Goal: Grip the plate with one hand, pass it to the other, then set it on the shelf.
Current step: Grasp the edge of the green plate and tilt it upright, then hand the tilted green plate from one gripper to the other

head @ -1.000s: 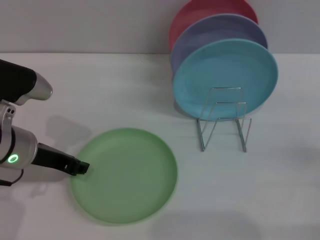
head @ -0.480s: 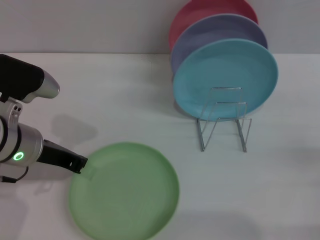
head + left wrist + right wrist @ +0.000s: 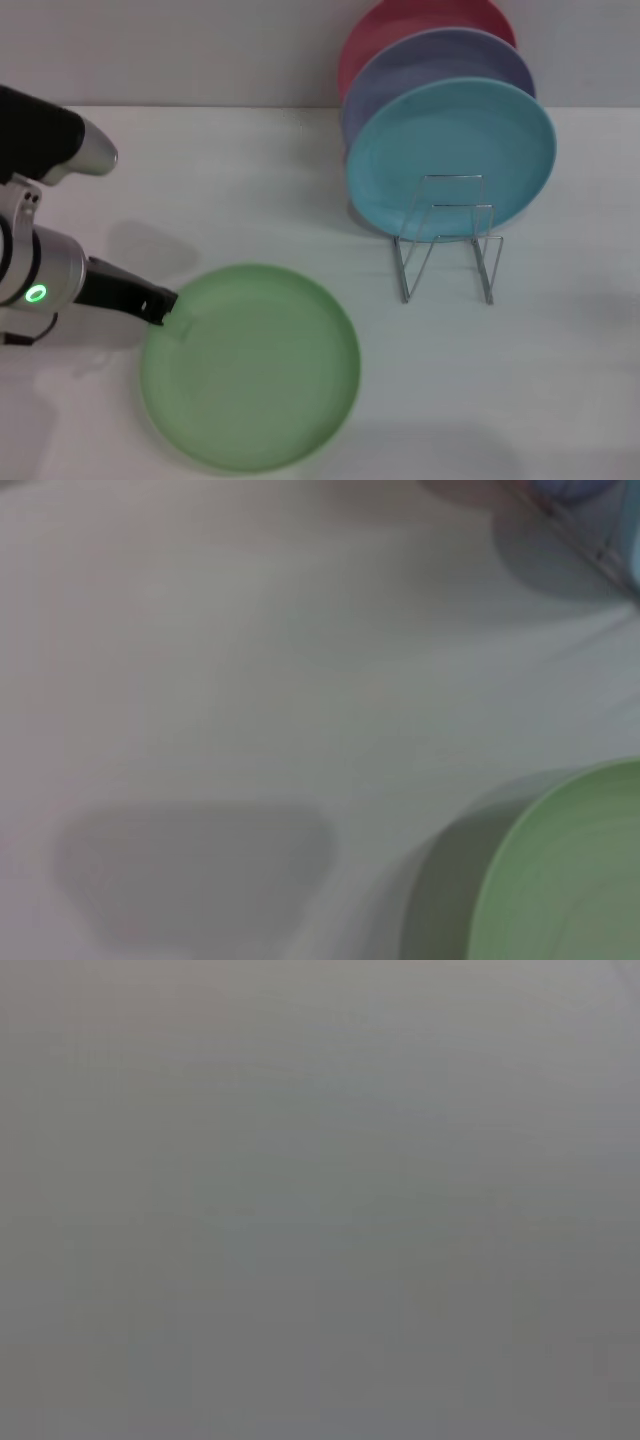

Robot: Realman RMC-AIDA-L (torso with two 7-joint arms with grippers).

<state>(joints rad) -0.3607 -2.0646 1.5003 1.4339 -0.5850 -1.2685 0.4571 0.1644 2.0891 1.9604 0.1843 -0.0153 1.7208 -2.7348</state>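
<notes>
The light green plate [image 3: 250, 365] hangs just above the white table at the front left, casting a shadow beneath it. My left gripper [image 3: 160, 305], slim and black on a silver-grey wrist with a green ring, is shut on the plate's left rim. In the left wrist view only an arc of the plate [image 3: 570, 880] shows, with its shadow on the table beside it. The wire shelf [image 3: 445, 245] stands at the right of the table, well apart from the plate. My right gripper is out of view; the right wrist view is plain grey.
A turquoise plate [image 3: 450, 155] leans upright in the back of the shelf, with a lavender plate [image 3: 440, 65] and a red plate [image 3: 390, 30] behind it. The front loops of the rack hold nothing. Bare table [image 3: 250, 190] lies between plate and shelf.
The green plate lay flat on the table a second ago. It now hangs off the surface in the left gripper, which has risen and shifted slightly away from me.
</notes>
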